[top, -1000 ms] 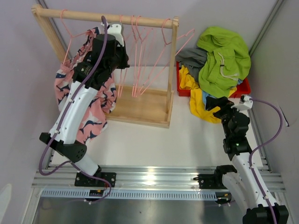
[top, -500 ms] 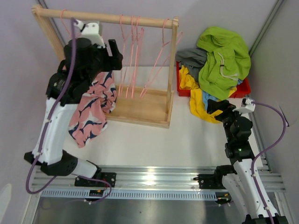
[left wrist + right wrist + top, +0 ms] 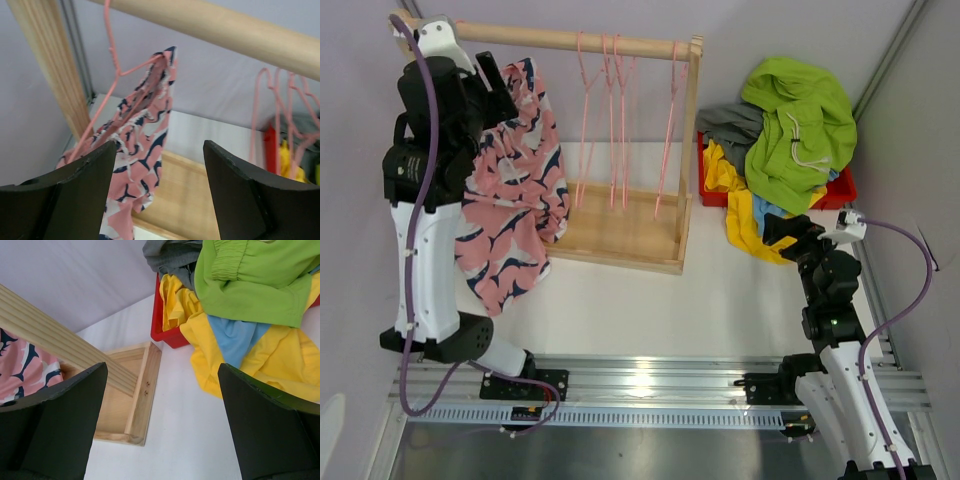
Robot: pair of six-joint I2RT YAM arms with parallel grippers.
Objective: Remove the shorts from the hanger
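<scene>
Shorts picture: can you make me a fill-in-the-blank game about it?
1. The pink shorts hang on a ___ hanger.
2. The green shorts lie on top of the pile in the ___ bin.
3. The left end effector and the right end effector are both ___, holding nothing.

Missing words: pink; red; open.
</scene>
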